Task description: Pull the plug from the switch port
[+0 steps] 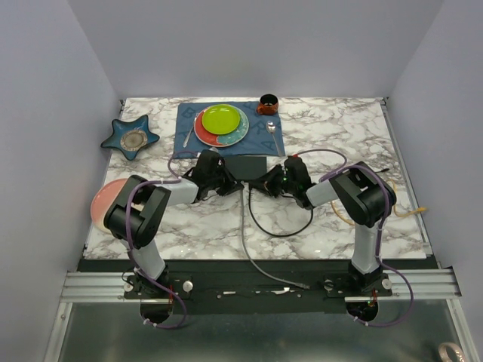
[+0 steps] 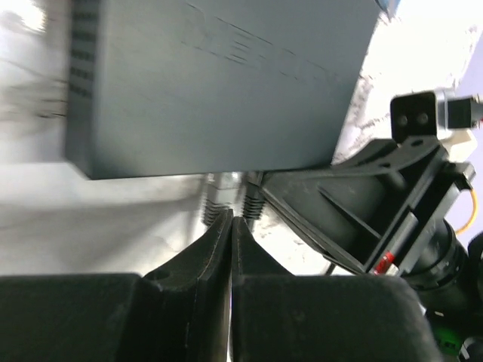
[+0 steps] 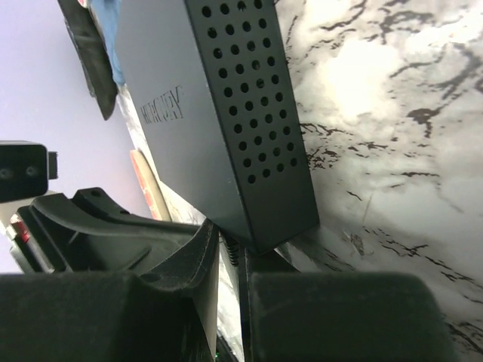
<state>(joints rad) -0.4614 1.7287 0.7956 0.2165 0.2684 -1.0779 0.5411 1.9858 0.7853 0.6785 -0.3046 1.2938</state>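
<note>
Two grippers work the near edge of the switch [image 1: 245,165], which lies mid-desk against the near edge of the blue mat [image 1: 185,137]. Left gripper [image 2: 230,226]: fingers pressed together, nothing seen between, just short of the sockets. Right gripper [image 3: 231,256]: narrowed to a slit, apparently clamped on the ribbed plug [image 3: 229,243]. Step: grasp. Next: a straight pull toward the desk's near edge, with the switch braced.

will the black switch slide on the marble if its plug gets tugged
Probably slides: the switch is a flat box on a smooth marble tabletop. Likely light, since its vented shell looks hollow. Too low to tip easily.
</note>
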